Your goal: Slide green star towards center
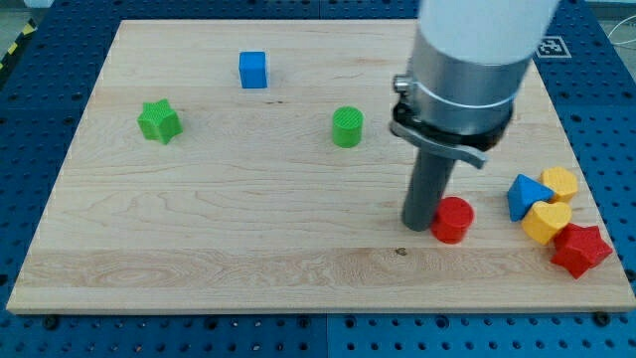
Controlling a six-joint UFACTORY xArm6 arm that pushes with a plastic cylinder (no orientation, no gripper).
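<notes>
My tip [417, 227] rests on the counter [248, 259], touching a red cylinder [453, 219] at its 9 o'clock; no pincer is fitted. The green star [159, 121] sits far off toward 10 o'clock, untouched. Judged next: circle round to its far left side, then push rightward.

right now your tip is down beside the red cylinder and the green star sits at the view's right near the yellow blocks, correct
Not quite. My tip is indeed down beside the red cylinder, on its left in the view, but the green star sits at the view's left, far from the yellow blocks. The red star is the one beside them. The camera view shows this.
</notes>
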